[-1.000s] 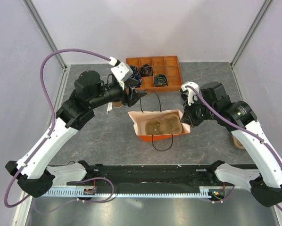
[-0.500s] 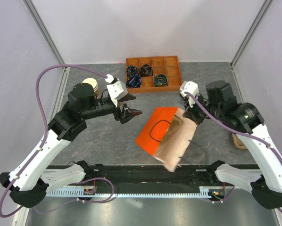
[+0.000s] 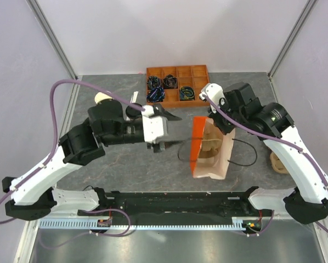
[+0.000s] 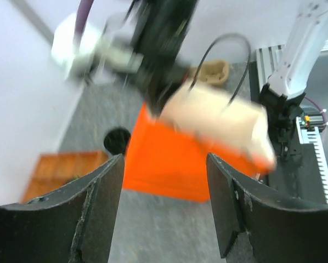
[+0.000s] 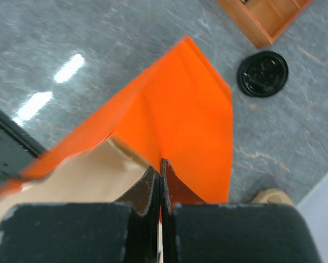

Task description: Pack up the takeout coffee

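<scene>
My right gripper (image 3: 215, 125) (image 5: 160, 164) is shut on the rim of an orange paper bag (image 3: 198, 143) (image 5: 192, 118) and holds it tipped off the table. The tan inside of the bag faces up and to the right. Black cord handles (image 3: 245, 154) hang at both sides. My left gripper (image 3: 172, 130) (image 4: 164, 164) is open and holds nothing. It points at the bag's orange side (image 4: 167, 172) from the left. A round black lid (image 3: 134, 111) (image 5: 262, 73) sits left of the bag. A tan cup stands under it, so this is the takeout coffee.
An orange compartment tray (image 3: 199, 71) with dark items stands at the back. A stack of lidless tan cups (image 3: 102, 97) is at the far left. A tan cardboard piece (image 3: 278, 163) lies at the right, beneath the right arm. Walls close in on both sides.
The bag, hanging slanted half a second ago, has swung right and stands more upright in the right gripper. The left gripper has turned and moved right towards it.
</scene>
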Controlling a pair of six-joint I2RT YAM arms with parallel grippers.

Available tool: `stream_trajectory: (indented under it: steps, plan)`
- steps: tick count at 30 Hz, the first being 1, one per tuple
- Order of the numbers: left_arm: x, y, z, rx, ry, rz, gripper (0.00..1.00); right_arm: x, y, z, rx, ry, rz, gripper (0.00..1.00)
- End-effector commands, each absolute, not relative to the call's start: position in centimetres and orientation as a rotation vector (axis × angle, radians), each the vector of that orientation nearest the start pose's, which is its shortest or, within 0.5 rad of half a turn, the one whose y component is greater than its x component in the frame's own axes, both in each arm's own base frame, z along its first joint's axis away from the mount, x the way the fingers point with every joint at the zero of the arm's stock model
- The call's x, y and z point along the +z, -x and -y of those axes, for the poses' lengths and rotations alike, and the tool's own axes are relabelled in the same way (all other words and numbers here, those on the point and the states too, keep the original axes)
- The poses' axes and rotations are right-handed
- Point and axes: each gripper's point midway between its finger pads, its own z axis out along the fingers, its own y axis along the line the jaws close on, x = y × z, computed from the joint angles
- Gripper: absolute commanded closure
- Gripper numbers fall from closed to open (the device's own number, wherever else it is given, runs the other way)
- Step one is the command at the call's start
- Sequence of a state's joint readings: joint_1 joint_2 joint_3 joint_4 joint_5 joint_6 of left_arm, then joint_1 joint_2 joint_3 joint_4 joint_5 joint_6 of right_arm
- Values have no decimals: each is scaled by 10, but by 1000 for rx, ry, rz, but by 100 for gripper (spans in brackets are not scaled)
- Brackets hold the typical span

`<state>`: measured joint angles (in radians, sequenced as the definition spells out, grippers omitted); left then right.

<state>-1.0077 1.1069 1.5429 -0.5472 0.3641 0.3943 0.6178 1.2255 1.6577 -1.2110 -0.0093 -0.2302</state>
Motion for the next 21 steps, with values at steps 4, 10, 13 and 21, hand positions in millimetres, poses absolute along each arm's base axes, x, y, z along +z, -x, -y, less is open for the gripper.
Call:
stream_trajectory:
  steps: [4,10,13,21]
  plan:
    - [428,-97,358,-571,-1510,-985,36,313,-227,-137,117,841,-2228,100]
    - [387,-103,396,-379,-1633,-909,39,313,-225,-147,183,843,-2223,100]
    - [366,-108,414,-282,-1694,-894,42,314,-224,-148,196,848,-2225,100]
    - [300,-125,433,-97,-1807,-979,41,312,-219,-152,237,857,-2239,100]
